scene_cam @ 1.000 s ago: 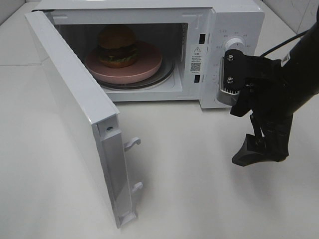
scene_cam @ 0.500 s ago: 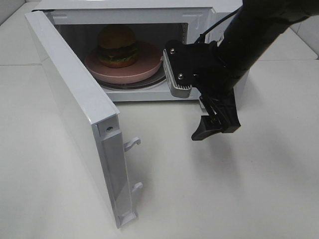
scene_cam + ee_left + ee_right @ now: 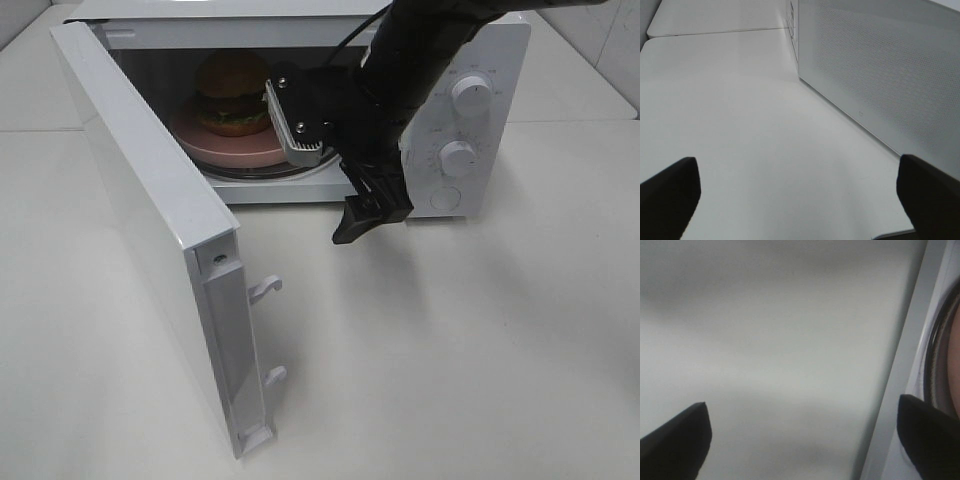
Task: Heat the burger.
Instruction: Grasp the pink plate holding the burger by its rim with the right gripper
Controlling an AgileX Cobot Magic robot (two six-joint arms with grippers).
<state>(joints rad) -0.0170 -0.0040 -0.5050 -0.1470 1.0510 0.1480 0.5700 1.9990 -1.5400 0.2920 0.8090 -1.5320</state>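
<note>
Pink plate (image 3: 210,150): one, inside the microwave (image 3: 480,45)
Burger (image 3: 233,92): one, sitting on the plate
Door (image 3: 140,200): one, swung open
Dials (image 3: 470,92): two
Right gripper (image 3: 800,440): jaws wide, empty, before the cavity
Left gripper (image 3: 800,200): jaws wide, empty

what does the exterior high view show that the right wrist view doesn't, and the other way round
Only the exterior high view: the burger inside the microwave, the door swung wide open, and the two knobs.
Only the right wrist view: a close look between the spread fingertips of the right gripper, with nothing between them.
Both: the white table, the microwave's front edge, and the pink plate, though the wrist view catches just a sliver of its rim.
</note>
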